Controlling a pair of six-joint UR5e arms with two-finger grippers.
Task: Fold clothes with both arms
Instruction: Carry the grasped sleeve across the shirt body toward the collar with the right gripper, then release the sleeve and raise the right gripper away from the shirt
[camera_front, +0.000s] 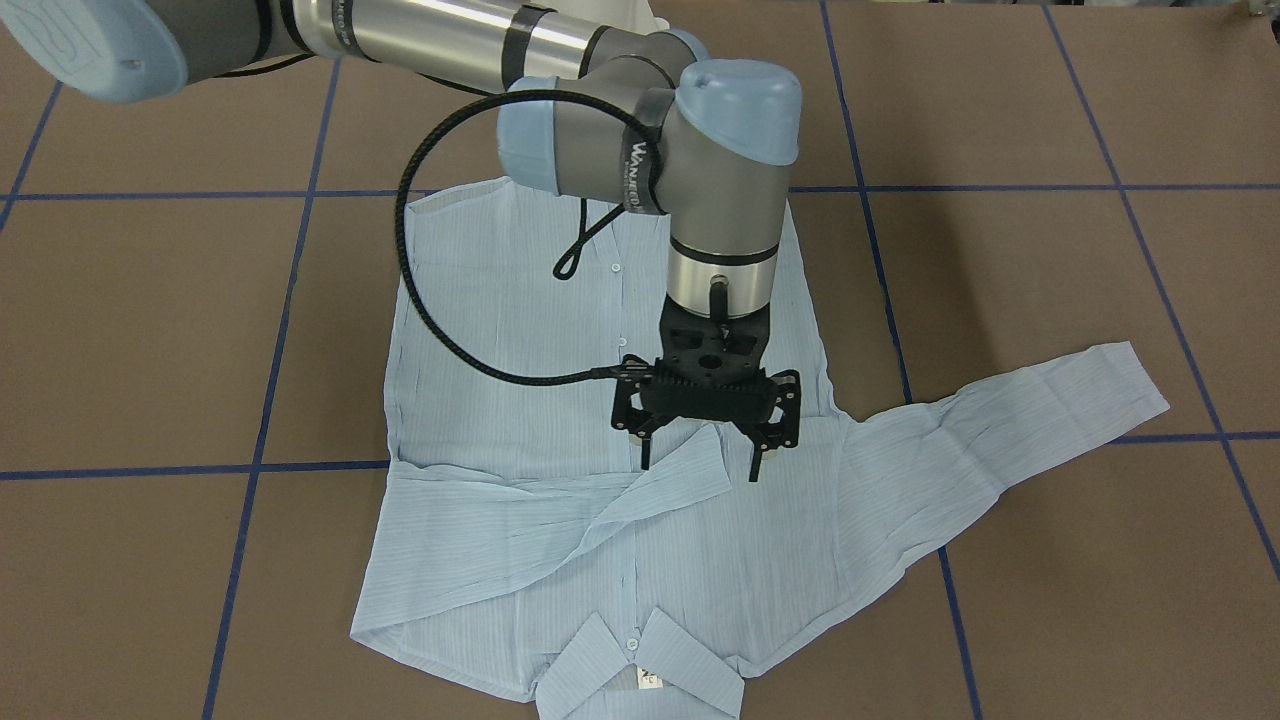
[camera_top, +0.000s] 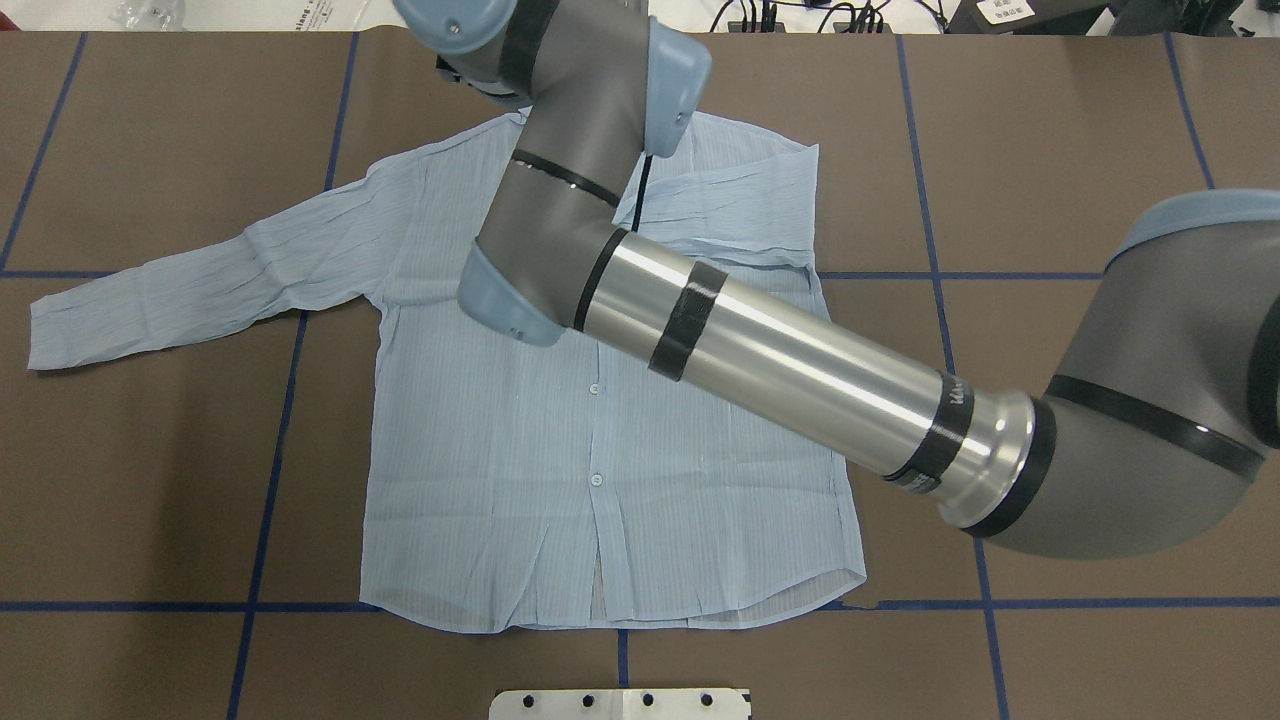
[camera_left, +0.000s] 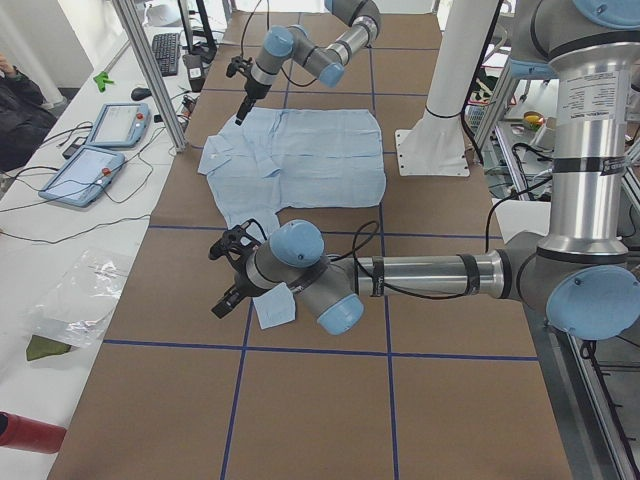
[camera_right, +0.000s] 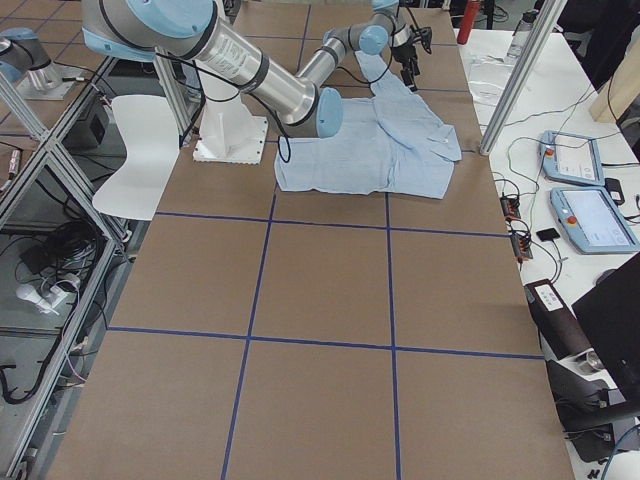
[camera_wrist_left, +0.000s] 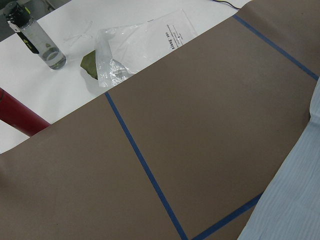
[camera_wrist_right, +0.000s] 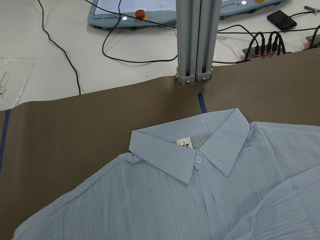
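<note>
A light blue striped shirt (camera_top: 560, 450) lies flat and buttoned, front up, on the brown table (camera_top: 1050, 150). Its hem is nearest the robot and its collar (camera_front: 640, 665) is at the far side. The left sleeve (camera_top: 200, 270) stretches out to the left across a blue tape line (camera_top: 270, 450). Near its cuff the left arm (camera_left: 420, 275) reaches high over the table; the left gripper (camera_left: 228, 272) is spread wide. The right arm (camera_top: 780, 350) crosses over the shirt's body from the right. Farther out, the right sleeve (camera_front: 560, 510) lies folded across the chest, and the right gripper (camera_front: 700, 468) hangs over its cuff with fingers spread wide, gripping nothing. Past the collar, an aluminium post (camera_wrist_right: 195, 40) stands at the table's far edge.
</note>
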